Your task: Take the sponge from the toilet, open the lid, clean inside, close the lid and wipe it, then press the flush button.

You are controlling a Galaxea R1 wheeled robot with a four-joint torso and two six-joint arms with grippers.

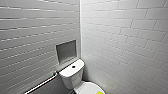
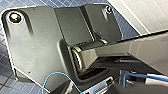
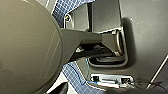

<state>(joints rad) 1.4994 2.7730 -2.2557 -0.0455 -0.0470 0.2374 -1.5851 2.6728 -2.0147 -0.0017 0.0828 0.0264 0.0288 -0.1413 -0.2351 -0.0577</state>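
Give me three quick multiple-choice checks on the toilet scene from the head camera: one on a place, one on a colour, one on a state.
1. Where is the sponge?
A. on the floor
B. on the lid
C. in the wall niche

2. What colour is the flush button?
A. dark
B. yellow
C. red

3. How is the lid?
A. raised upright
B. taken off
C. down over the bowl

Answers:
1 B: the yellow block lies on the white oval cover at the picture's lower edge.
2 A: a small dark round spot sits in the middle of the white tank top.
3 C: the cover lies flat with the sponge resting on it.
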